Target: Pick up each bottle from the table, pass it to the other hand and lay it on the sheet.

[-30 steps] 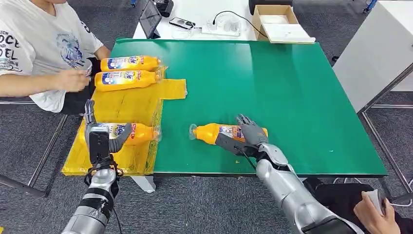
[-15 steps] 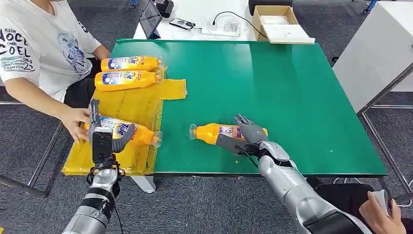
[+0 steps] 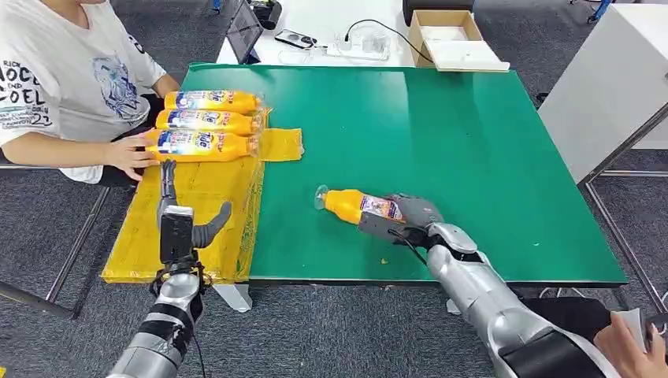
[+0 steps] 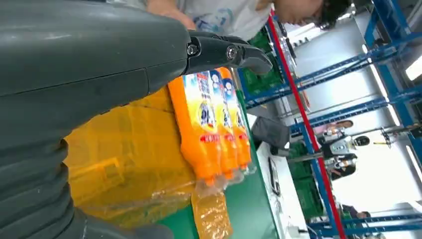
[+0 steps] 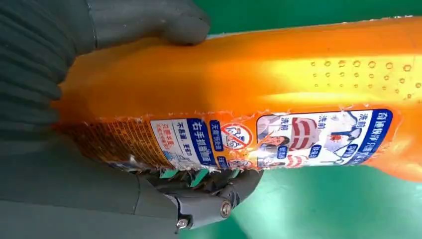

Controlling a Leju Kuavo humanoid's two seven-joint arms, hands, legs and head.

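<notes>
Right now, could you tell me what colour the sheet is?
The sheet is yellow, clearest in the head view.

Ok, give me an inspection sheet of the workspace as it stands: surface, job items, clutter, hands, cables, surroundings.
Surface: green table, with a yellow sheet over its left edge.
Job's things: three orange bottles lie side by side at the far end of the sheet; a fourth bottle is on the green, held at its base.
Clutter: a small yellow scrap on the green top.
Hands: right hand grips the fourth bottle; left hand hovers above the sheet, fingers apart, holding nothing.
Cables: a black cable and a power strip on the white table beyond.
Surroundings: a seated person's hand touches the nearest sheet bottle; a cardboard box and a laptop lie beyond the green table.
</notes>
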